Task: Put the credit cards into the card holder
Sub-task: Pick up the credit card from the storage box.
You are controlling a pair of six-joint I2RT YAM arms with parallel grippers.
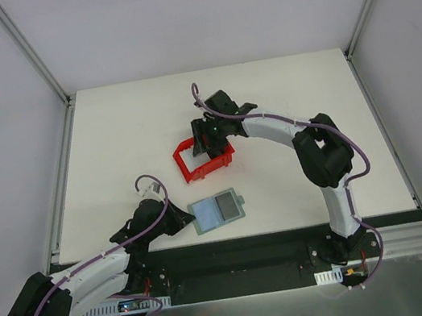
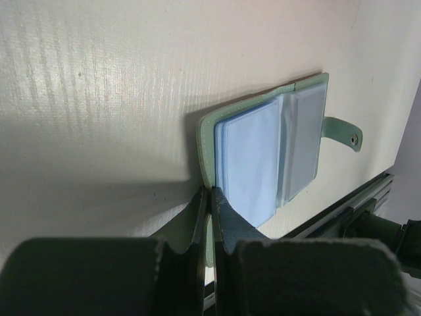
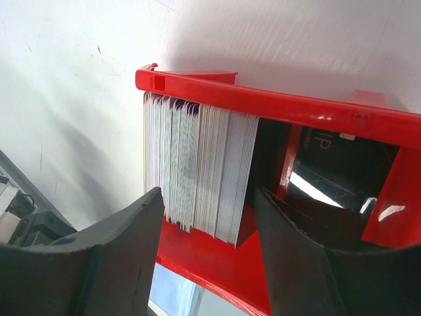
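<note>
The card holder [image 1: 218, 210] lies open near the table's front edge, showing blue-grey pockets [image 2: 253, 155] and a snap tab [image 2: 345, 133]. My left gripper [image 1: 183, 218] is shut on the green cover's left edge, and the left wrist view shows its jaws [image 2: 210, 192] pinching that edge. A thick stack of pale credit cards [image 3: 197, 164] stands on edge in the red bin [image 3: 276, 105]. My right gripper [image 3: 207, 197] is open, with one finger on each side of the stack and not touching it. In the top view the right gripper [image 1: 207, 136] covers part of the bin [image 1: 195, 174].
The white table [image 1: 126, 140] ends at a black rail [image 1: 236, 256] just in front of the card holder. The red bin has a second, dark compartment [image 3: 335, 171] beside the cards. Grey walls and metal posts stand left and right.
</note>
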